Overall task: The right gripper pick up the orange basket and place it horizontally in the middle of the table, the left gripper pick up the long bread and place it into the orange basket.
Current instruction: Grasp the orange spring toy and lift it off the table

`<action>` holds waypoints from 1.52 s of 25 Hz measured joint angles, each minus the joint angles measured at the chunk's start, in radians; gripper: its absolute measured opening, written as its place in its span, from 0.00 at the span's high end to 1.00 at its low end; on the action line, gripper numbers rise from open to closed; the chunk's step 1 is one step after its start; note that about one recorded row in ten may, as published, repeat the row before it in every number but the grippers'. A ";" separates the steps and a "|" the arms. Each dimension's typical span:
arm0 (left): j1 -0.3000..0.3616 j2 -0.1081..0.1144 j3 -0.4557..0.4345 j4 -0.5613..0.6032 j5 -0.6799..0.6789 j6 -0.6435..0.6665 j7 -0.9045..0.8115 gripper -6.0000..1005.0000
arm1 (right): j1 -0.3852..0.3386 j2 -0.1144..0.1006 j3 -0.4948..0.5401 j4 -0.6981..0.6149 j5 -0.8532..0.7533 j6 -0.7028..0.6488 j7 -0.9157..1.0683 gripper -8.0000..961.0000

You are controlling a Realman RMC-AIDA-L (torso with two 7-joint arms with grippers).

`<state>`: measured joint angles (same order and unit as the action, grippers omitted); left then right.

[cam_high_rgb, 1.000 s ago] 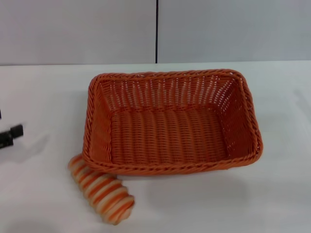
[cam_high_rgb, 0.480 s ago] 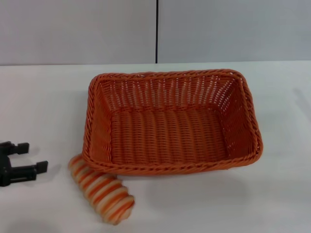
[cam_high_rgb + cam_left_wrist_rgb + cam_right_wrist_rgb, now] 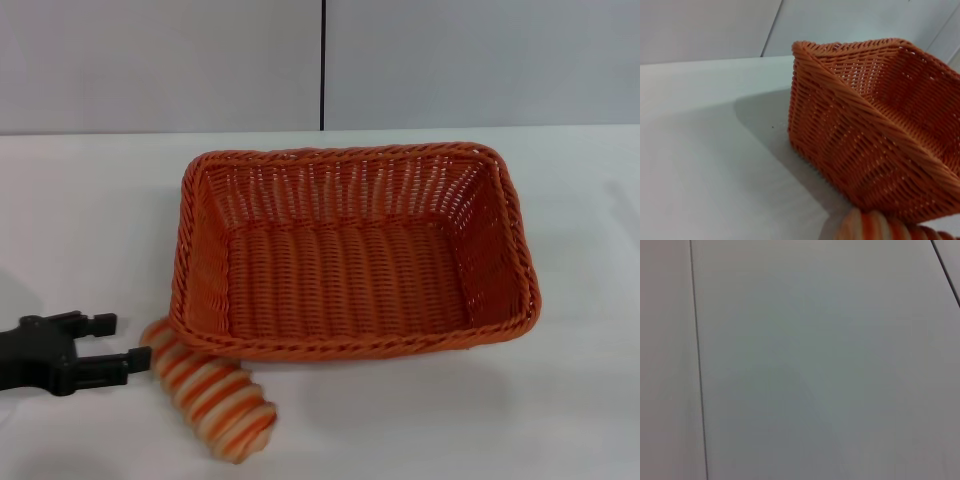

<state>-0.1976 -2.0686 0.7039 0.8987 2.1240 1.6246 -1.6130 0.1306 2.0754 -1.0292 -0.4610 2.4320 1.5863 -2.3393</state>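
Head view: left end effector (image 3: 128, 345), fingers spread, hovers just beside the bread (image 3: 210, 392), which touches the basket (image 3: 352, 255) on the counter (image 3: 90, 220).

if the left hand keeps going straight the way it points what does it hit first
Most likely the long bread: the left hand, open, points at its near end beside the orange basket. Height above the table is unclear, so it might pass over it.
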 joint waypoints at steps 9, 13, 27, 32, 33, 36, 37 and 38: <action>-0.055 -0.001 0.004 -0.125 -0.002 -0.064 0.015 0.26 | -0.005 0.000 0.000 0.008 -0.001 0.005 0.000 0.25; -0.056 0.001 0.008 -0.131 0.000 -0.085 0.015 0.26 | -0.008 0.000 0.001 0.008 -0.001 0.005 0.000 0.25; -0.044 0.010 0.007 -0.102 0.006 -0.069 0.016 0.50 | -0.009 0.000 0.002 0.009 0.002 0.006 0.000 0.25; -0.048 0.010 0.008 -0.096 0.007 -0.053 0.014 0.62 | -0.009 0.000 0.003 0.008 0.004 0.006 0.000 0.25; -0.050 0.010 0.008 -0.095 0.008 -0.049 0.012 0.65 | -0.009 0.000 0.003 0.009 0.004 0.006 0.000 0.25; -0.053 0.010 0.008 -0.092 0.010 -0.042 0.009 0.72 | -0.007 0.000 0.003 0.009 0.004 0.006 0.000 0.25; -0.053 0.010 0.005 -0.081 0.011 -0.036 0.006 0.73 | -0.007 0.000 0.003 0.008 0.004 0.006 0.000 0.25; -0.053 0.010 0.005 -0.081 0.011 -0.036 0.006 0.74 | -0.007 0.000 0.003 0.008 0.005 0.006 0.000 0.25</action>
<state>-0.2503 -2.0586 0.7090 0.8178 2.1346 1.5890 -1.6072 0.1240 2.0754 -1.0261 -0.4525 2.4365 1.5920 -2.3393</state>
